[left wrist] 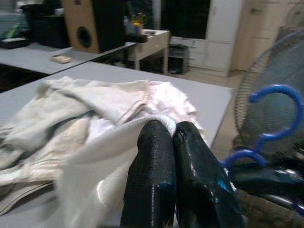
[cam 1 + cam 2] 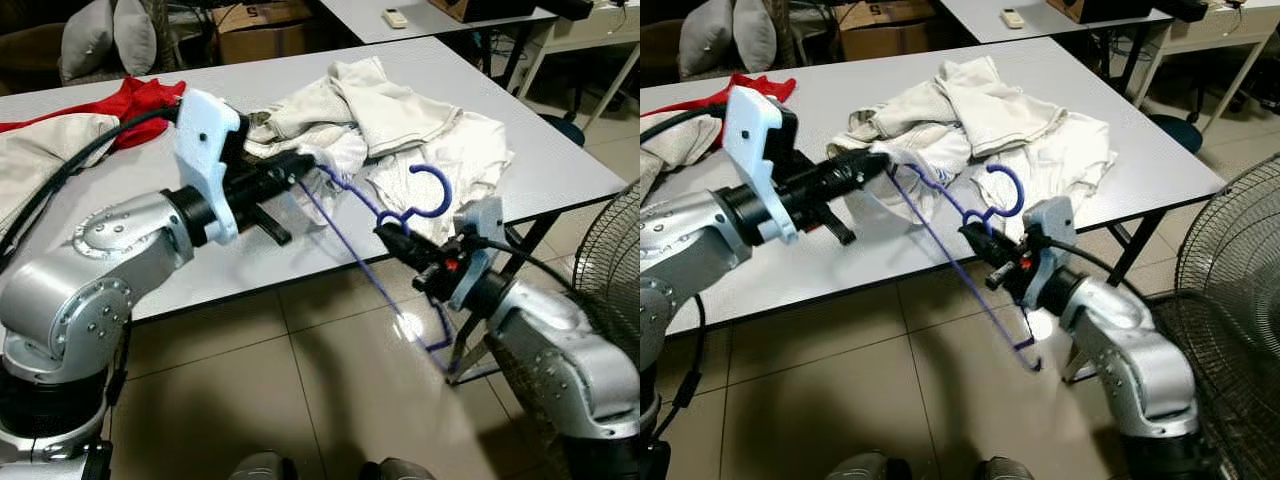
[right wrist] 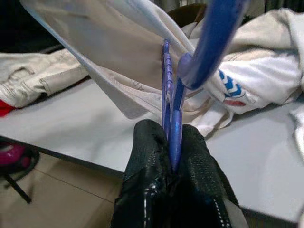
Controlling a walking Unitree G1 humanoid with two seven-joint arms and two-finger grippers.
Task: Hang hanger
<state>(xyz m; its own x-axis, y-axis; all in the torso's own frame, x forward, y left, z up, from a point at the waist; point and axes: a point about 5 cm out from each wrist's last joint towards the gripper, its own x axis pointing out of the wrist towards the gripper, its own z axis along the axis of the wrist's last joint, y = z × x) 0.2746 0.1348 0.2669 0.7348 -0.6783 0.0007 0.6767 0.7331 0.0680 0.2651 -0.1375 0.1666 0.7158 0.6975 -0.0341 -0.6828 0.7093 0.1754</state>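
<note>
**Blue hanger half in the shirt, ready to slip**

Left eye view: right gripper (image 2: pixel 385 232) at centre right of the frame, pinching the blue hanger (image 2: pixel 345 240) just under its hook. Hook curling up above the grey table's (image 2: pixel 200 280) front edge; 1 hanger arm dropping low toward the tiled floor (image 2: pixel 300 400), the other poking up into the white shirt (image 2: pixel 320 150). Left gripper (image 2: pixel 305 163) in the middle of the frame, closed on a fold of that shirt. Could go wrong: a hard pull with either arm could yank the cloth off the hanger end, or drag the whole pile (image 2: pixel 400 120) off the table.

Right eye view: same scene, with more of the fan (image 2: pixel 1230 300) at the right edge. Could go wrong: the low hanger arm swinging into it.

Left wrist view: 2 black fingers (image 1: pixel 152 171) pressed together at bottom centre, white cloth nipped at the tips. Thin grip, so the fold might slide out. Hook at the right edge.

Right wrist view: fingers squeezed on the thin blue bars at bottom centre, close up. Narrow plastic, so maybe a twist in the grip. A blue and red mark on the shirt at the right.
</note>
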